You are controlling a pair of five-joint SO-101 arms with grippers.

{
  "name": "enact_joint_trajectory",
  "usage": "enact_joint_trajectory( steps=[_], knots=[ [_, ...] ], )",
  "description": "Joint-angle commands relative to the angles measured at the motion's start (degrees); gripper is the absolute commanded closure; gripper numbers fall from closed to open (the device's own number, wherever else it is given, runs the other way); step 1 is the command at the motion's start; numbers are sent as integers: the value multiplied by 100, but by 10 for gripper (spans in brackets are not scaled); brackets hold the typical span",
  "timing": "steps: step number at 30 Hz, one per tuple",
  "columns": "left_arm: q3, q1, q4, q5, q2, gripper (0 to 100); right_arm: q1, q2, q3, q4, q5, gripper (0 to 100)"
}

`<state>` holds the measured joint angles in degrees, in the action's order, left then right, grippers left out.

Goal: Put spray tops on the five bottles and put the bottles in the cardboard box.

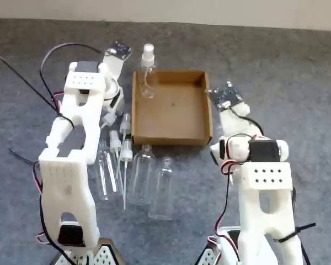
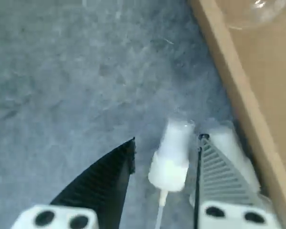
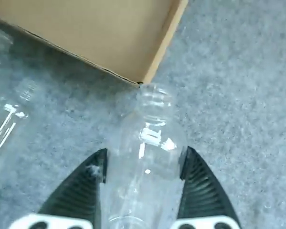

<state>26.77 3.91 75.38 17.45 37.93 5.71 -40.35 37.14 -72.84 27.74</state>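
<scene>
My left gripper point(image 2: 164, 140) stands open low over the carpet, a white spray top point(image 2: 171, 160) lying between its fingers and a second spray top point(image 2: 229, 138) behind one finger, beside the cardboard box point(image 2: 229, 71). In the high view it point(image 1: 111, 113) sits just off the box's left wall point(image 1: 134, 105). My right gripper point(image 3: 144, 151) is shut on a clear uncapped bottle point(image 3: 150, 143) whose neck points at the box corner point(image 3: 162, 47). One bottle with a spray top point(image 1: 147, 72) stands in the box's far left corner.
Several loose spray tops point(image 1: 124, 149) and clear bottles point(image 1: 140, 171) point(image 1: 163, 187) lie on the grey carpet in front of the box, between the two arms. Two of those bottles point(image 3: 9, 109) lie beside my right gripper. Cables trail at the left.
</scene>
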Motion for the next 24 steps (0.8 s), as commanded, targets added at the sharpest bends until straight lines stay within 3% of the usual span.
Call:
enact_joint_trajectory(
  steps=[1, 9, 14, 18, 24],
  knots=[
    [646, -66, 62, 264, 444, 806, 75, -233, -48, -31, 9, 969],
    [716, -57, 18, 281, 796, 937, 365, -259, -48, -22, 0, 969],
    [1332, 347, 229, 255, 673, 992, 787, -268, -75, 13, -299, 978],
    [2308, 813, 756, 255, 330, 996, 1147, -268, -110, 189, -598, 978],
    [3890, 1235, 2259, 158, -391, 996, 1745, -268, 127, 1499, -1108, 979]
  ],
)
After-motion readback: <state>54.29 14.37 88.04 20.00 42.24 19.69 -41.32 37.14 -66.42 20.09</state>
